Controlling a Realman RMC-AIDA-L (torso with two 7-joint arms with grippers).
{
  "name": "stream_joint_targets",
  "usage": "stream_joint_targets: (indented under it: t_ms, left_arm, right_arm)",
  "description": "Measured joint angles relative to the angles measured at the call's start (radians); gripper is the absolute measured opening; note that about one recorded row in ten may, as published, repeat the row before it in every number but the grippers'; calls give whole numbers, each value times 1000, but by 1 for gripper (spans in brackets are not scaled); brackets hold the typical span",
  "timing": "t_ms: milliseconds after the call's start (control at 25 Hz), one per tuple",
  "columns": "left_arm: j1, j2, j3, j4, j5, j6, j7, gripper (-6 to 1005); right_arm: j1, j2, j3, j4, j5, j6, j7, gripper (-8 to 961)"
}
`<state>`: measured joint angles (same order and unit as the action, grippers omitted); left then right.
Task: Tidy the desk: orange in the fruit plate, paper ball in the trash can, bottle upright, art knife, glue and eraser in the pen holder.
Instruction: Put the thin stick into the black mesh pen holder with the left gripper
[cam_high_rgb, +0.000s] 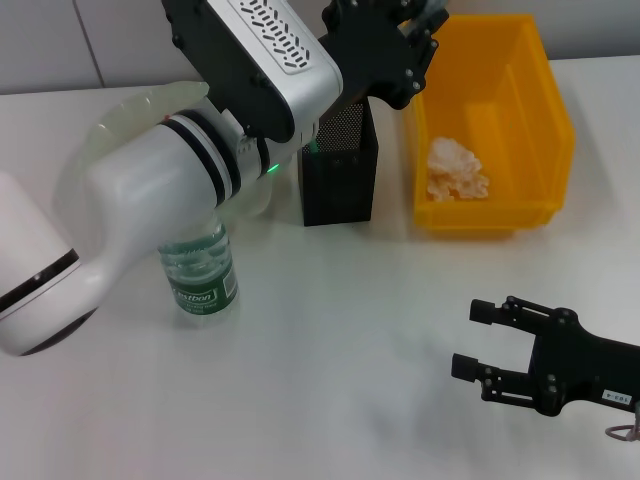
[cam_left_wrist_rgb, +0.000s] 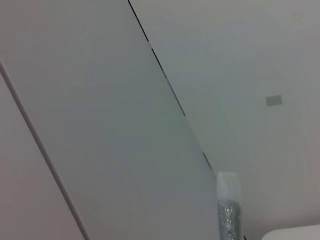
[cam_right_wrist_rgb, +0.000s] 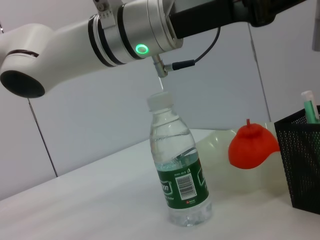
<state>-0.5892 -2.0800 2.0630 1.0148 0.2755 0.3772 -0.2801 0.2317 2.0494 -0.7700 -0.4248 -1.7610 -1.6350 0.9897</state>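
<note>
In the head view the left gripper sat at the top centre of the frame, above the black mesh pen holder and next to the far left corner of the yellow trash can. Its black fingers were bunched against the dark body of the gripper, and I could not tell whether they were spread or pressed together. The left arm ran from the lower left of the frame up across the picture, covering much of the pale fruit plate in the upper left.

The paper ball lay inside the trash can, on its floor toward the near wall. The water bottle stood upright on the white counter at centre left, just below the arm and near the plate; the right wrist view showed it standing on its base with the white cap on top and the green label around the lower half. In that same view the orange rested in the fruit plate, between the bottle and the pen holder, and a green-topped item stuck up out of the holder.

The right gripper lay low over the counter in the lower right of the head view, its two fingers spread apart and holding nothing, well apart from every item.

The left wrist view showed mostly a pale wall.
</note>
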Motion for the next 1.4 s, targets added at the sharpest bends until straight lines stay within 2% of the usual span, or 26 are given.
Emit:
stream_joint_targets:
  t_ms: [280, 400, 480, 600, 640, 680, 720, 760, 800, 840, 960, 1040, 1400]
  left_arm:
    - [10, 9, -27, 57, 8, 12, -56, 147]
    - [8, 16, -76, 74, 75, 24, -158, 147]
    - [3, 19, -127, 63, 183, 81, -289, 147]
    - [-32, 19, -296, -32, 431, 288, -567, 147]
    - [-54, 17, -353, -73, 497, 342, -623, 147]
    - [-54, 17, -353, -73, 497, 342, -623, 147]
    - [-90, 16, -434, -132, 609, 422, -701, 147]
    - [-90, 16, -434, -132, 609, 422, -701, 147]
    - [-152, 14, -552, -208, 784, 479, -775, 146]
    - [-166, 13, -577, -222, 827, 483, -785, 146]
    - [-178, 12, -596, -235, 858, 484, -791, 144]
    - [-213, 9, -638, -283, 928, 476, -797, 145]
    - [-225, 5, -636, -311, 960, 478, -827, 163]
  right_arm:
    - [-4, 0, 0, 0, 0, 0, 0, 782]
    - [-7, -1, 0, 0, 0, -1, 0, 782]
    - [-7, -2, 0, 0, 0, -1, 0, 782]
    - [-7, -3, 0, 0, 0, -2, 0, 783]
    - [-7, -3, 0, 0, 0, -2, 0, 783]
    - [-8, -3, 0, 0, 0, -2, 0, 783]
    - [-7, -3, 0, -1, 0, -2, 0, 783]
    - [-7, -3, 0, -1, 0, -2, 0, 783]
    - [-5, -3, 0, -1, 0, -2, 2, 783]
    - [-5, -3, 0, -1, 0, -2, 2, 783]
    - [-1, -3, 0, -2, 0, -2, 8, 783]
    - [0, -3, 0, -2, 0, -1, 12, 783]
    - [-4, -1, 0, -6, 0, 0, 27, 783]
